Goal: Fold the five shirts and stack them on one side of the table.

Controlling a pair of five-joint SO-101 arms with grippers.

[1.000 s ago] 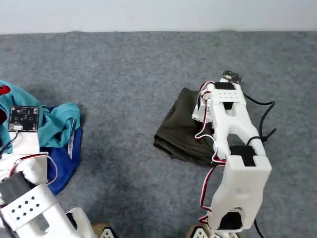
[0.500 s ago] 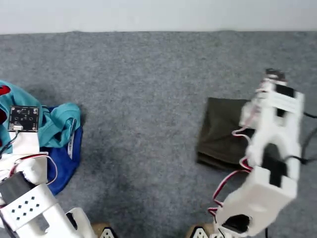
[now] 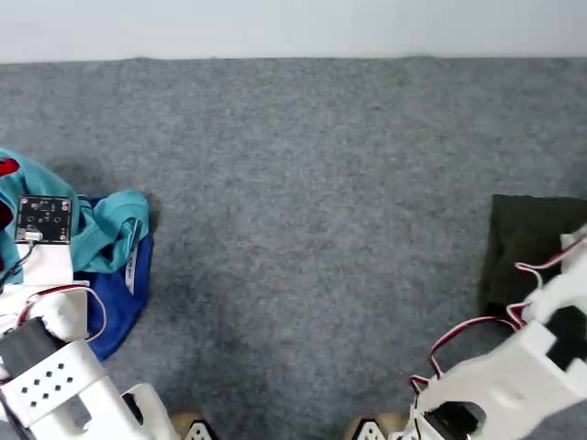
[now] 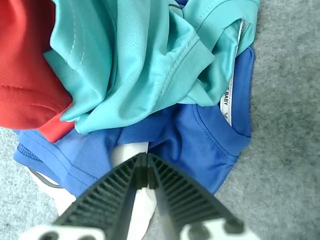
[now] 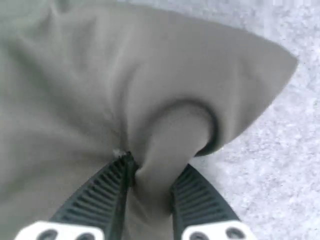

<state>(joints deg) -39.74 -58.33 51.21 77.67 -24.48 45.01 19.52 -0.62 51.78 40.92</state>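
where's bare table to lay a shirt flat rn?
Free: the grey middle, from the teal shirt and blue shirt across to the folded olive shirt, up to the far edge. Crowded: both table ends, with the left gripper over the blue shirt and the right gripper pinching the olive shirt.

Left arm (image 3: 55, 385), right arm (image 3: 514, 380) white plastic; red-white cables (image 3: 449, 335); black ribbed jaws.

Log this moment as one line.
right gripper: shut on olive shirt | olive shirt: table right edge | left gripper: shut, above unfolded shirt pile
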